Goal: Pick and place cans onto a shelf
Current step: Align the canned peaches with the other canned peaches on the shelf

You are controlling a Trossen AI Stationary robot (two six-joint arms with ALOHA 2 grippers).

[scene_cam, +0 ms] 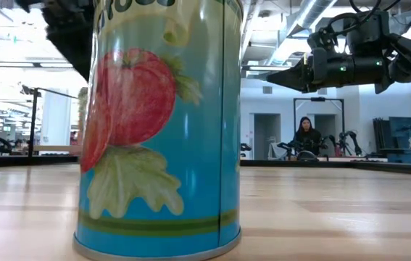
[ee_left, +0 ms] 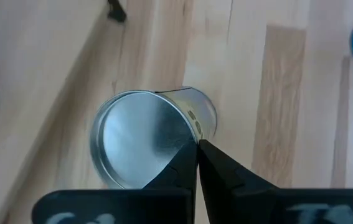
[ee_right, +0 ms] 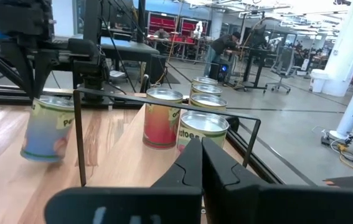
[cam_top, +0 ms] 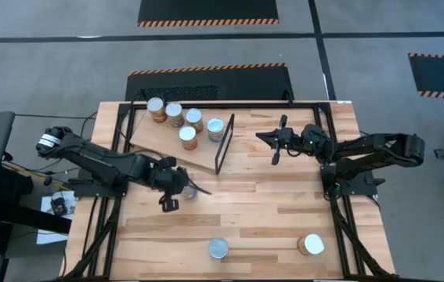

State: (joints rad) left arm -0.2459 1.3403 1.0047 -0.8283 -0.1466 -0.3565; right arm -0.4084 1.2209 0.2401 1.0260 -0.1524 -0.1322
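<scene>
Dark left gripper [cam_top: 176,190] positioned over the left-centre of the tabletop, just in front of the shelf's near edge, holding one tilted can [ee_left: 153,135] by its rim. Fingers [ee_left: 216,168] seen pressed together in the left wrist view, tips meeting at the can's silver rim; the can's rim pinched between them. Same can largely hidden beneath the gripper in the high view, lifted off the bare planks and apart from the shelf.

Right gripper [cam_top: 272,139] held above the table to the right of the shelf's black frame, pointing toward it. Fingers closed against each other in the right wrist view, nothing between them. Same gripper visible in the low view at upper right [scene_cam: 283,77], clear of the tabletop.

Shelf [cam_top: 159,139]: light wooden board set at an angle in the rear-left part of the table, thin black metal frame [cam_top: 223,144] at its right end. Five cans on it: four in a loose group toward the rear [cam_top: 175,114] and one with a greyish label nearest the frame [cam_top: 215,129]. In the right wrist view, red-labelled can [ee_right: 161,117] and tomato-labelled can [ee_right: 203,129] standing upright behind the frame rail.

Two further cans near the front edge of the tabletop [cam_top: 284,223], well apart from the shelf: one at centre [cam_top: 218,248], one to its right [cam_top: 311,245]. Blue can with tomato label [scene_cam: 160,123] filling the low view, upright on the wood.

Person [scene_cam: 306,135] seated in the room beyond the table.
</scene>
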